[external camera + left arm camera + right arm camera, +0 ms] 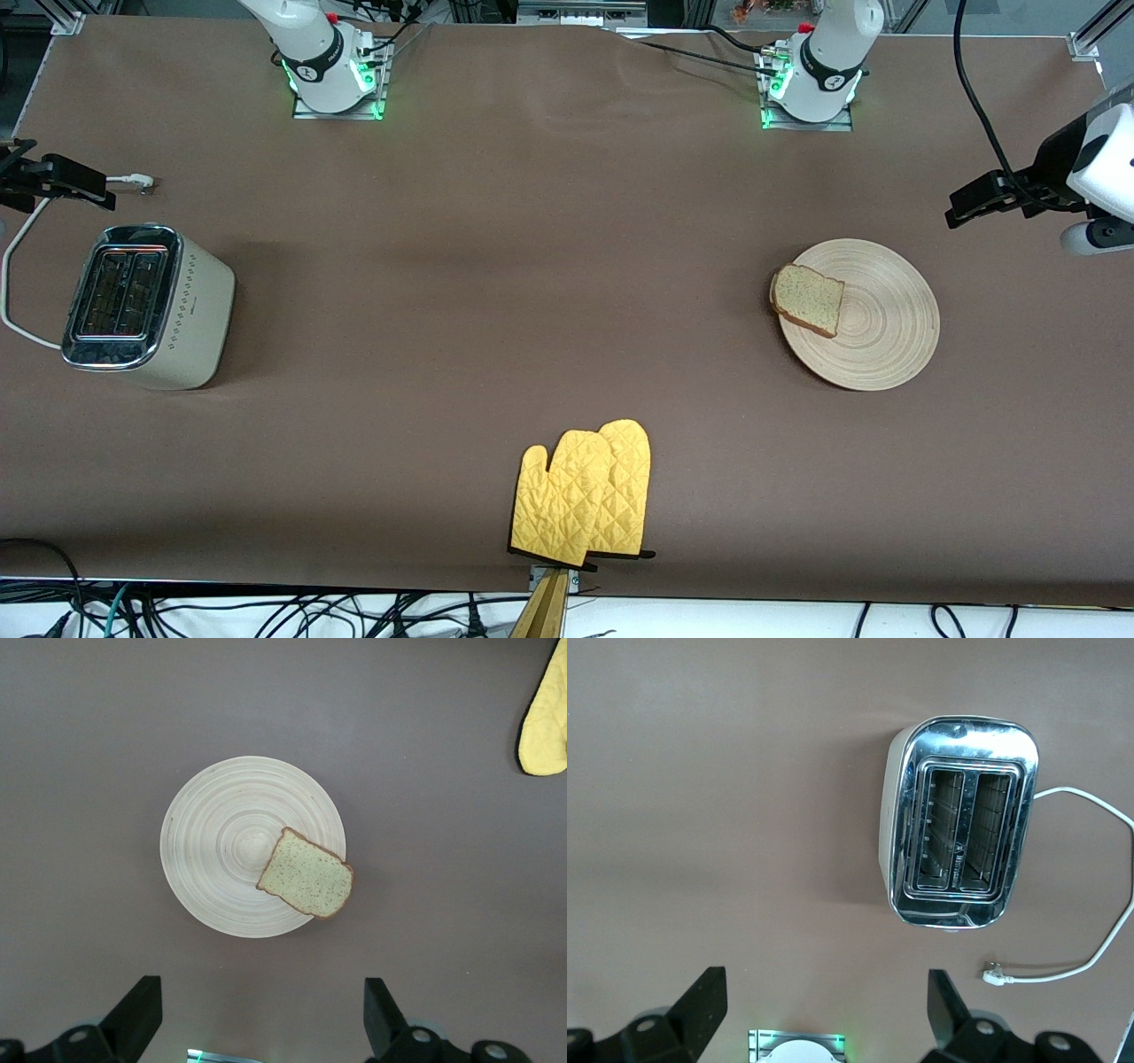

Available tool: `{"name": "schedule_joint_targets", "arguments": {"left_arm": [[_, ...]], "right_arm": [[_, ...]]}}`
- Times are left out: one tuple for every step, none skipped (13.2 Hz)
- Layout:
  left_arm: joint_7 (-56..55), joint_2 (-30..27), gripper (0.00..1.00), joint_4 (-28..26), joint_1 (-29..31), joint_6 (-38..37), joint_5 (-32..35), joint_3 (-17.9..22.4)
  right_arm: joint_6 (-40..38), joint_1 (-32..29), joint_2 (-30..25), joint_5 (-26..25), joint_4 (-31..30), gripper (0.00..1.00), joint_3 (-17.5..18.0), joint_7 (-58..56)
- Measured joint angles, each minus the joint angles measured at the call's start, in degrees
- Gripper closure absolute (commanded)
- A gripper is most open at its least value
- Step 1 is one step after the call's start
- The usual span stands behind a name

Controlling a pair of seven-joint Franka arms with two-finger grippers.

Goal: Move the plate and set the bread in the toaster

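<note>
The round wooden plate [881, 332] lies on the table toward the left arm's end, also seen in the left wrist view [217, 846]. The speckled bread [807, 300] slice rests flat on the plate's rim, overhanging its edge [306, 874]. The cream toaster [146, 306] with its chrome top stands toward the right arm's end, both slots empty [961, 846]. My left gripper [985, 199] hangs open high over the table beside the plate, holding nothing [259, 992]. My right gripper [53, 177] hangs open over the table beside the toaster, holding nothing [824, 985].
Two yellow oven mitts [585, 496] lie at the table's edge nearest the front camera, one showing in the left wrist view [545, 718]. The toaster's white cord [16, 266] loops on the table with its plug unplugged [997, 974].
</note>
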Motion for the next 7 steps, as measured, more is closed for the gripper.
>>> {"name": "schedule_joint_targets", "arguments": {"left_arm": [[0.00,0.01,0.00,-0.06,0.00,0.42,0.29,0.25],[0.15,0.04,0.00,-0.38,0.26,1.04,0.43,0.79],[1.65,0.10,0.00,-0.92,0.96,1.81,0.46,1.53],[4.78,0.25,0.00,-1.61,1.82,2.62,0.47,2.77],[8.06,0.38,0.00,-2.67,2.62,3.81,0.48,4.36],[10.95,0.59,0.00,-4.06,3.49,5.28,0.48,6.03],[13.90,0.87,0.00,-5.67,4.71,7.05,0.48,7.36]], "right_arm": [[0.00,0.00,0.00,0.00,0.00,0.00,0.00,0.00],[0.00,0.00,0.00,0.01,0.00,0.00,0.00,0.00],[0.00,0.00,0.00,0.02,0.00,0.00,0.00,0.00],[0.00,-0.01,0.01,0.02,0.00,0.00,-0.01,0.00],[0.00,-0.01,0.01,0.03,0.00,0.00,-0.01,0.00],[0.00,-0.01,0.01,0.03,0.00,0.00,-0.01,0.00],[0.00,-0.02,0.02,0.10,0.00,0.00,-0.02,0.00]]}}
